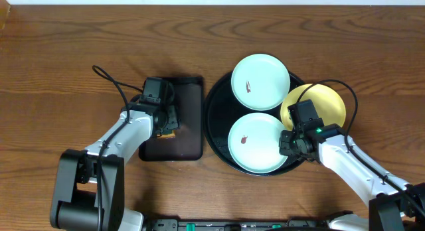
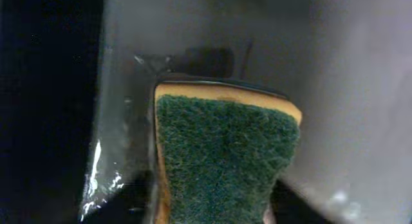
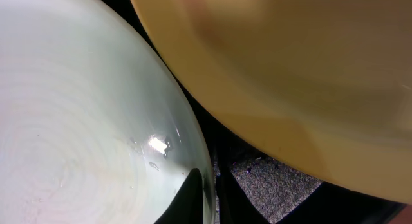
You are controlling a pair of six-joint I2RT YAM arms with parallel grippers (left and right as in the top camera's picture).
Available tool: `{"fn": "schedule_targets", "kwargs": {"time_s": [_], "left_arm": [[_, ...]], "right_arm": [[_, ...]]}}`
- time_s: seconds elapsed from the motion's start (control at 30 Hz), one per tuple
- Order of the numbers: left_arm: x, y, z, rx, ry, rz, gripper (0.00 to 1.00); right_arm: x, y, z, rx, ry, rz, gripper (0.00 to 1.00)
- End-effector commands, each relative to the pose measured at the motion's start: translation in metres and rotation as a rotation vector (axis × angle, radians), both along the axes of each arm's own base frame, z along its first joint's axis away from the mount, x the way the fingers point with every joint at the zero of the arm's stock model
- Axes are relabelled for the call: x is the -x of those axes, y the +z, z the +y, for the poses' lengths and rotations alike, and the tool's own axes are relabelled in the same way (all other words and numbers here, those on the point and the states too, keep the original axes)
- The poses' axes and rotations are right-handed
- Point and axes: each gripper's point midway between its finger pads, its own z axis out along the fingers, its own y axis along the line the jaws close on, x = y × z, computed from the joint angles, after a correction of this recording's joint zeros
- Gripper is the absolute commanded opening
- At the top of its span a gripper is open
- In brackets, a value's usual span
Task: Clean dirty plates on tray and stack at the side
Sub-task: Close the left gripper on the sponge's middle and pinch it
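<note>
Three plates fill tray (image 1: 214, 135): back mint plate (image 1: 259, 81), front mint plate (image 1: 255, 143), yellow plate (image 1: 325, 105), thin gaps only. Right gripper (image 1: 287, 143) blocks front-yellow gap. Left gripper (image 1: 167, 128) with sponge (image 2: 225, 159) over rectangular tray (image 1: 189, 141). Table (image 1: 60, 58) open left, back.

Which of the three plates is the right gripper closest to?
The mint-blue plate nearer the robot: the right gripper sits at its rim. The other mint-blue plate lies farther back; the yellow plate lies partly under the wrist.
</note>
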Motion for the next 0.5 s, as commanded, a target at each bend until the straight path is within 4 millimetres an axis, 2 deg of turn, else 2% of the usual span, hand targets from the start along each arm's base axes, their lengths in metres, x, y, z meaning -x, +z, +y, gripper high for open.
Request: {"fn": "schedule_targets", "kwargs": {"time_s": [0.0, 0.07, 0.1, 0.13, 0.17, 0.37, 0.47], "left_arm": [[0.006, -0.006, 0.004, -0.025, 0.005, 0.014, 0.08], [0.003, -0.004, 0.004, -0.023, 0.005, 0.004, 0.11], [0.002, -0.003, 0.003, -0.022, 0.005, -0.001, 0.48], [0.0, -0.002, 0.003, -0.021, 0.006, -0.006, 0.69], [-0.002, 0.0, 0.003, -0.021, 0.005, -0.013, 0.75], [-0.026, 0.009, -0.001, -0.003, 0.007, -0.113, 0.77], [-0.029, 0.008, -0.001, -0.001, 0.008, -0.137, 0.77]], "right_arm": [[-0.004, 0.002, 0.001, 0.016, 0.013, -0.013, 0.1], [-0.004, 0.002, 0.001, 0.015, 0.013, -0.013, 0.1], [-0.004, 0.002, 0.001, 0.015, 0.014, -0.013, 0.1], [-0.004, 0.002, 0.001, 0.015, 0.013, -0.013, 0.1], [-0.004, 0.002, 0.001, 0.015, 0.013, -0.013, 0.1], [-0.004, 0.002, 0.001, 0.015, 0.013, -0.013, 0.1], [-0.004, 0.002, 0.001, 0.016, 0.013, -0.013, 0.1]]}}
